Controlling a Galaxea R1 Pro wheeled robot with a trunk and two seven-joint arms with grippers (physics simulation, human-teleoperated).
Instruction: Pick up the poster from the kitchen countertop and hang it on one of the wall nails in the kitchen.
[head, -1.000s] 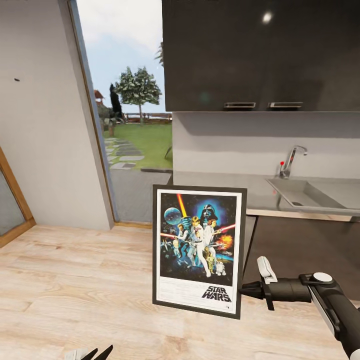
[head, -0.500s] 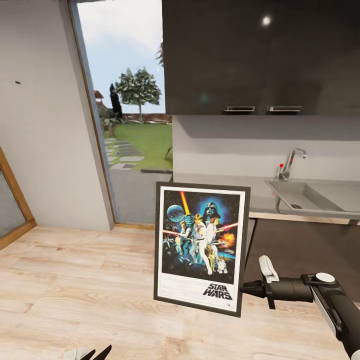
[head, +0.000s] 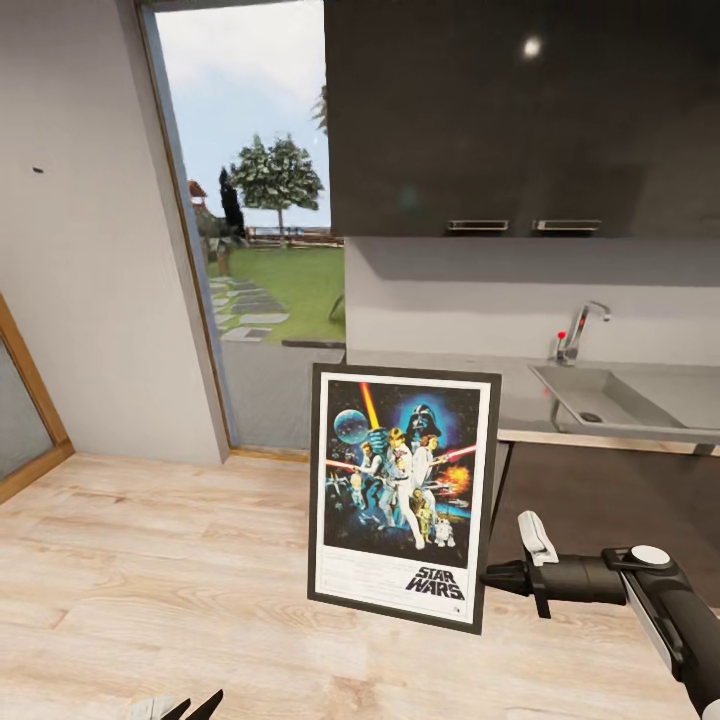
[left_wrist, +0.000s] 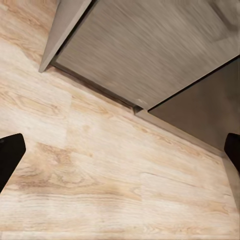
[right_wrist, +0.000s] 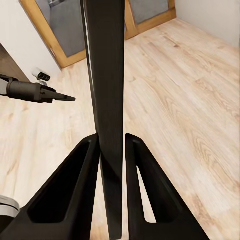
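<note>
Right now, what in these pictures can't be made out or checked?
- Wall nail: a tiny dark speck in the head view; shape unreadable.
- Poster: fine print beside the logo too small; right wrist view shows its edge alone.
- Left gripper: cut off by the head view's bottom edge.
- Right gripper: fingertips hidden behind the frame in the head view.

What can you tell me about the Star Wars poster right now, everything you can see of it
The poster is a thin rectangular print in a black frame with a white border: colourful figures against dark blue space, a black STAR WARS logo at lower right. It is held upright, slightly tilted, in the air over the wooden floor, print side toward the head camera, in front of the kitchen countertop's end. The right gripper pinches its right edge low down; in the right wrist view its dark edge sits between the two fingers.
</note>
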